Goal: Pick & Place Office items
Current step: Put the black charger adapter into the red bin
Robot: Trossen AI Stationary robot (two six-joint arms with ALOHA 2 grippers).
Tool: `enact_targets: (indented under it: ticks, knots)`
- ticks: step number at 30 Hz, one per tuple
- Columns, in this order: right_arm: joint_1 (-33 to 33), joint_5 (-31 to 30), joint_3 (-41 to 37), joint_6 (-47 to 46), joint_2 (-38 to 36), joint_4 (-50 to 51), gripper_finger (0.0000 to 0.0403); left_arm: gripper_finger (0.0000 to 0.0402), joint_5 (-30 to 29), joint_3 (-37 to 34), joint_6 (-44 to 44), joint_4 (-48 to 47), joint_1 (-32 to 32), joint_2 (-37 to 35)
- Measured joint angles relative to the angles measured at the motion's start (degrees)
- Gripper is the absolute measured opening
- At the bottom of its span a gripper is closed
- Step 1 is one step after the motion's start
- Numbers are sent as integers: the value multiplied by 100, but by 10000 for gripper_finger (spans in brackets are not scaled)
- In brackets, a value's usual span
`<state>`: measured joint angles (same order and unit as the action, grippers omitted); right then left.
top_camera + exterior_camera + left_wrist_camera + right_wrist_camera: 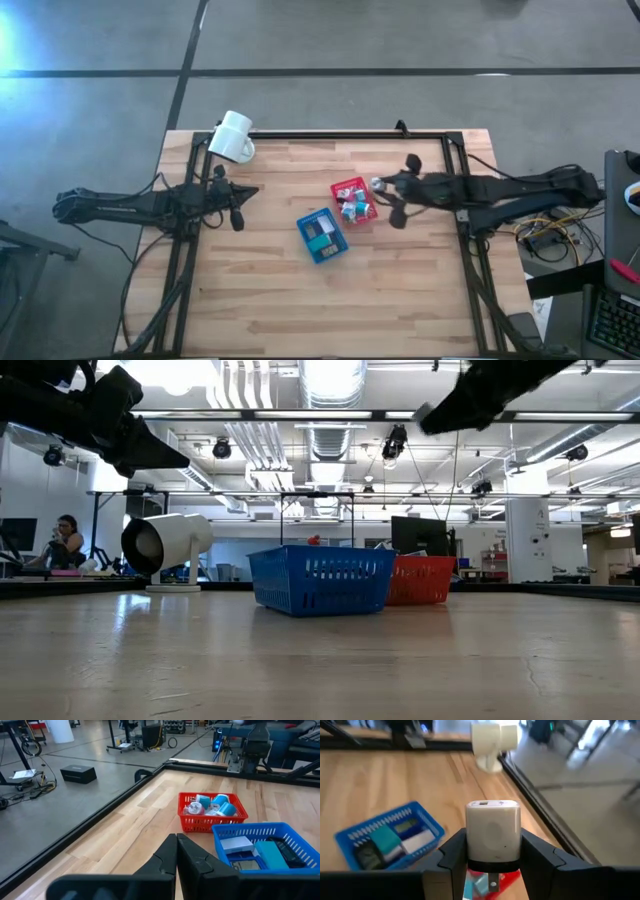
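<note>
Pale wooden planks make up the table (300,300), ringed by a dark metal frame, with grey floor all around it. Above its right-hand part hangs the right gripper (493,854), its two dark fingers clamped on either side of a small white block (493,836) that looks like a plug adapter, held upright with a slot showing on its top face. Directly beneath that gripper sits the red basket (353,201), filled with a jumble of small teal and white office items (212,805). Just beyond the red basket, away from the right gripper and toward the middle of the table, stands the blue basket (322,236), touching or nearly touching the red one at a corner; it holds a teal block (384,839), a white block (417,841) and a dark item (367,855). Farther on, across the table from the right gripper, the left gripper (176,857) waits above the left edge with its fingers pressed together and nothing between them, pointing toward the two baskets. Past that, at the far left corner of the table, a large white lamp-like cylinder sits on a stand with a round base. In the low view a person sits at a desk in the room behind the table.
</note>
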<state>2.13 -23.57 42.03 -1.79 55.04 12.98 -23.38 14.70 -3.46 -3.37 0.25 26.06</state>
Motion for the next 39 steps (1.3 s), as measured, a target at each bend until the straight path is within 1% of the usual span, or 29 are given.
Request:
enact_targets:
  ticks: [4,8,10,14,18,25,31,34,39]
  knots:
    - [-327,2,482,-214,795,310,134,12,0,0,0,-3,0,0]
    - [-616,260,841,-419,1553,658,134,12,0,0,0,-3,0,0]
    - [-698,338,931,-498,1923,673,134,12,0,0,0,-5,0,0]
    - [-814,949,1061,-506,2555,611,134,12,0,0,2,-7,0,0]
    - [-816,925,1141,-588,3058,633,134,12,0,0,0,-9,0,0]
    - [-842,905,1206,-660,3576,681,134,12,45,0,2,-13,0,0]
    - [-842,945,1197,-617,3741,790,135,12,44,0,2,-13,0,0]
    - [-842,987,1197,-513,3790,766,144,12,44,0,2,-12,-2,0]
    - [-846,1017,1195,-400,3881,790,171,12,44,0,2,-12,-2,0]
